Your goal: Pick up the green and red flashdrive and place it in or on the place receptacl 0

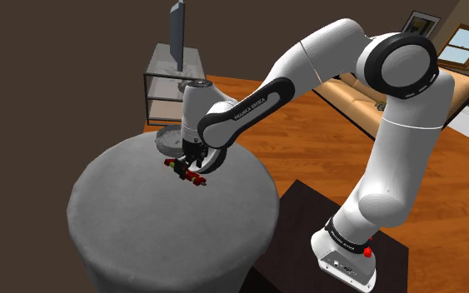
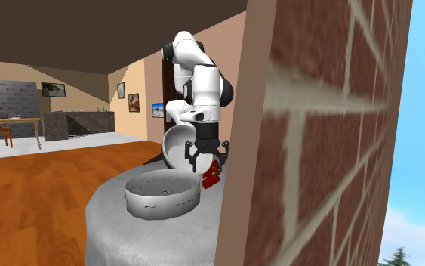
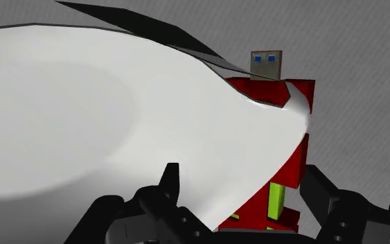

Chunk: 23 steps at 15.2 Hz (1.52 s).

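Note:
The red and green flashdrive (image 1: 187,172) lies on the round grey table (image 1: 141,225), with my gripper (image 1: 190,164) open over it. In the second exterior view the flashdrive (image 2: 212,174) lies below the gripper (image 2: 207,161), beside the grey round receptacle (image 2: 161,196), a shallow bowl. In the shoulder view that receptacle (image 1: 167,138) lies right behind the gripper. From the wrist, the flashdrive (image 3: 283,163) stands between the fingers (image 3: 319,188) of the gripper (image 3: 245,181), its metal plug pointing away. A tilted white bowl covers part of the drive.
A glass shelf unit (image 1: 167,83) with a monitor stands behind the table, and a sofa (image 1: 357,96) sits further back. My dark stand (image 1: 307,225) is beside the table. A brick wall (image 2: 339,136) close to the second exterior camera hides the table's right part.

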Available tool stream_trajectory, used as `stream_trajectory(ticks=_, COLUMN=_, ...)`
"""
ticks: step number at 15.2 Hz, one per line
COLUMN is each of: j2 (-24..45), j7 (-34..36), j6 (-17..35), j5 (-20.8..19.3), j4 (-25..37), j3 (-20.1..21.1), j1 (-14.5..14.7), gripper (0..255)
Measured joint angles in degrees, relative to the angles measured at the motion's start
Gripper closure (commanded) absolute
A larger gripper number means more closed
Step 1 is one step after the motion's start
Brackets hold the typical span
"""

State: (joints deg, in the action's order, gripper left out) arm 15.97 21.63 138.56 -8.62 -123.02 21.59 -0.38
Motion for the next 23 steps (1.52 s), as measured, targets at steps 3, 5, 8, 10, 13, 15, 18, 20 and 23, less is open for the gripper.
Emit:
stream_trajectory(ticks=3, j2=-0.14, j7=-0.03, j6=-0.16, j5=0.1, j4=0.04, j3=0.05, j1=-0.02, gripper=255)
stream_trajectory(ticks=5, j2=-0.61, j7=-0.1, j6=-0.79, j5=0.41, j4=0.03, j3=0.17, j1=-0.09, gripper=255)
stream_trajectory(ticks=8, j2=-1.87, j7=-0.66, j6=-2.65, j5=1.32, j4=0.28, j3=0.5, j1=-0.34, gripper=255)
stream_trajectory(ticks=10, j2=-3.0, j7=-1.08, j6=-3.88, j5=2.04, j4=0.34, j3=0.78, j1=-0.5, gripper=255)
stream_trajectory(ticks=13, j2=-4.32, j7=-1.65, j6=-6.11, j5=2.93, j4=1.16, j3=1.1, j1=-0.66, gripper=255)
stream_trajectory(ticks=15, j2=-5.51, j7=-2.06, j6=-7.39, j5=3.61, j4=1.31, j3=1.31, j1=-0.8, gripper=255)
stream_trajectory(ticks=18, j2=-6.87, j7=-2.68, j6=-9.4, j5=4.43, j4=2.05, j3=1.48, j1=-1.02, gripper=255)
stream_trajectory(ticks=20, j2=-7.71, j7=-2.95, j6=-10.79, j5=4.92, j4=2.66, j3=1.61, j1=-1.07, gripper=255)
stream_trajectory(ticks=23, j2=-8.85, j7=-3.34, j6=-12.94, j5=5.56, j4=3.77, j3=1.75, j1=-1.15, gripper=255)
